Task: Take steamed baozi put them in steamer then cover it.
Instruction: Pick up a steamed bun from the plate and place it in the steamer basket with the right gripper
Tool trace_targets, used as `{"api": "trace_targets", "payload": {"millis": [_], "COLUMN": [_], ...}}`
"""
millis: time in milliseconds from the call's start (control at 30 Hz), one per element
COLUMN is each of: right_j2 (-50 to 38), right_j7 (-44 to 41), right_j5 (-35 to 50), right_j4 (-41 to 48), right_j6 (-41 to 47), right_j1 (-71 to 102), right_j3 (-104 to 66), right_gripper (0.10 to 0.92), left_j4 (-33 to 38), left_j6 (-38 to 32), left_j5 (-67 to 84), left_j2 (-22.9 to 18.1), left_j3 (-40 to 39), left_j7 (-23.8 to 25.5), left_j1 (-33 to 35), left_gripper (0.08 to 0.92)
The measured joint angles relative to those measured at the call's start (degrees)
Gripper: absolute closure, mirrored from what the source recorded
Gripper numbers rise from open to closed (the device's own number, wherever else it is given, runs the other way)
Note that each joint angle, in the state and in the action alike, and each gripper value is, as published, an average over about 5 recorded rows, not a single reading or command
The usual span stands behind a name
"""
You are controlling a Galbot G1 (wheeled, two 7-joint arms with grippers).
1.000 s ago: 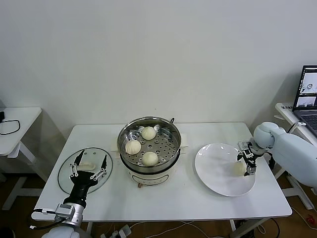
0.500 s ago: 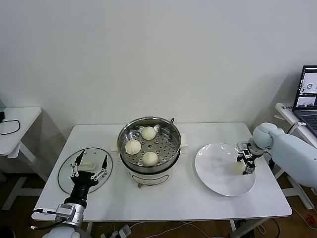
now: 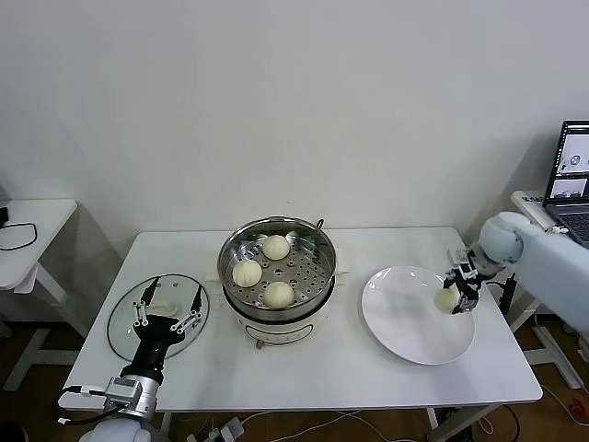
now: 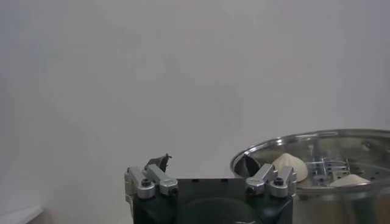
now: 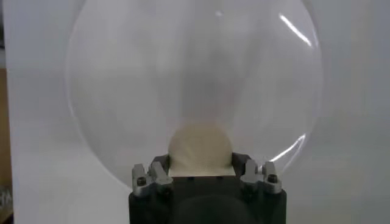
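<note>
Right tool (image 3: 457, 296) is clenched on the last baozi (image 3: 447, 298), held just above the white plate (image 3: 405, 322) at right, and should be carried level to the steamer's (image 3: 317, 281) bare gap, while left tool (image 3: 166, 309), released, is parked over the lid (image 3: 124, 318).

text: none legible | labels: none | laptop (image 3: 572, 175) screen: too small to read

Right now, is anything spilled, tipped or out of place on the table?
Nothing stands out. Three baozi sit in the upright steamer, the glass lid lies flat under the open left gripper, and the right gripper holds the fourth bun over the plate.
</note>
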State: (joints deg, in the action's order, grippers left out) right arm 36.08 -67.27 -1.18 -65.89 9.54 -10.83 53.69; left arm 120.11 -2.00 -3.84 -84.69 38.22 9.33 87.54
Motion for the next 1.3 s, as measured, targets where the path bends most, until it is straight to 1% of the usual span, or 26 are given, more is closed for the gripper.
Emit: {"api": "trace_targets", "payload": {"millis": [167, 333, 500, 667, 800, 967, 1300], "right_j2": [-0.6, 0.7, 4.0, 9.7, 15.2, 22.9, 35.8], "right_j7": [-0.2, -0.1, 0.8, 1.7, 2.1, 2.0, 0.7], "right_j5": [8.5, 17.7, 26.1, 32.6, 35.7, 37.1, 33.5], "right_j4": [-5.9, -12.0, -16.1, -17.3, -16.0, -11.3, 1.6], "right_j6": [3.7, 7.5, 10.8, 13.2, 14.2, 14.7, 13.6], "right_j1": [-11.2, -24.0, -34.1, -39.6, -41.1, -39.8, -31.7], "right_j3": [9.4, 19.6, 27.2, 31.1, 32.3, 32.1, 28.9], "right_gripper": [0.324, 0.313, 0.313, 0.313, 0.313, 0.313, 0.313], "left_j4": [-0.4, -1.0, -1.4, -1.5, -1.8, -2.4, -3.3], "left_j6": [0.0, -0.3, -0.4, -0.2, -0.2, -0.2, 0.0], "left_j5": [0.4, 0.9, 1.5, 2.2, 2.6, 2.8, 3.1], "left_j2": [0.2, 0.5, 1.1, 1.7, 1.9, 2.0, 2.2], "left_j3": [0.0, 0.1, 0.7, 1.5, 2.3, 3.1, 4.5], "left_j7": [0.3, 0.7, 1.0, 1.3, 1.5, 1.8, 1.9], "left_j1": [-0.5, -0.9, -1.4, -1.8, -2.0, -2.0, -2.1], "left_gripper": [0.177, 0.177, 0.177, 0.177, 0.177, 0.177, 0.177]}}
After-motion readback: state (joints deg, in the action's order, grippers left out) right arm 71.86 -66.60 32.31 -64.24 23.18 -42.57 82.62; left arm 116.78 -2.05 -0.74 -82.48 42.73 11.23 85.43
